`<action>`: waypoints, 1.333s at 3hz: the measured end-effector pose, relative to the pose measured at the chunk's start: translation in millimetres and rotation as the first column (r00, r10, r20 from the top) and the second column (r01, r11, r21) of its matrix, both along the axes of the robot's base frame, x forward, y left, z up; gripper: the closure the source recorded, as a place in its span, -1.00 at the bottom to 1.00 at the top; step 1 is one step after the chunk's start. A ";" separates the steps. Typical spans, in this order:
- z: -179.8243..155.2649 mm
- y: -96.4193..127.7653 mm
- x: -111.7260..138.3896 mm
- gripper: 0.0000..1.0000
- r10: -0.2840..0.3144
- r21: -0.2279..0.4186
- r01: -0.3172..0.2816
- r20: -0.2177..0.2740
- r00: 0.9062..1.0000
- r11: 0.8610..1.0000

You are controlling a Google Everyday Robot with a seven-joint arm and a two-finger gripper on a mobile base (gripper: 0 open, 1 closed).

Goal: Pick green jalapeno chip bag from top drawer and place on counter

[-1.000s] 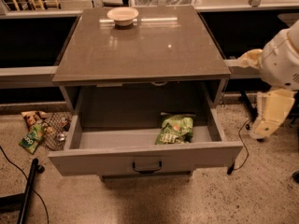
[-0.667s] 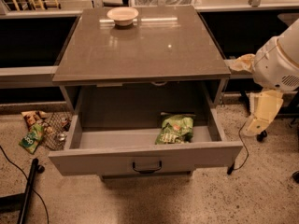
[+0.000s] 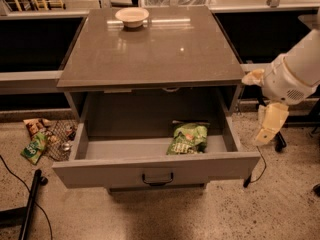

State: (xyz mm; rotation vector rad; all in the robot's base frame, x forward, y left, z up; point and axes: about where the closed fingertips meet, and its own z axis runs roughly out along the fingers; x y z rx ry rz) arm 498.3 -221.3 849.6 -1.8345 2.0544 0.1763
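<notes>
The green jalapeno chip bag [image 3: 188,138] lies inside the open top drawer [image 3: 155,170], right of its middle, against the front. The drawer is pulled out below the brown-grey counter [image 3: 150,49]. My gripper [image 3: 261,102] hangs at the right, just outside the drawer's right wall and below the counter's right front corner. It is open and empty, with one pale finger [image 3: 252,77] up near the counter edge and the other finger [image 3: 270,125] pointing down. It is apart from the bag.
A white bowl [image 3: 132,17] sits at the back of the counter. Snack packets and brown wrappers [image 3: 40,139] lie on the floor left of the drawer. A dark pole [image 3: 31,201] and cables lie at the front left and right.
My gripper and arm have moved a little left and down, closer to the drawer's right side. The bag and drawer have not moved.
</notes>
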 end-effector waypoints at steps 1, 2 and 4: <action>-37.5 -11.1 25.0 -1.00 -0.029 0.043 0.029 -0.008 1.000 0.999; -71.4 -14.3 51.9 -1.00 -0.046 0.075 0.048 -0.020 0.999 0.996; -123.3 2.7 90.8 -1.00 -0.016 0.098 0.019 -0.034 0.999 0.995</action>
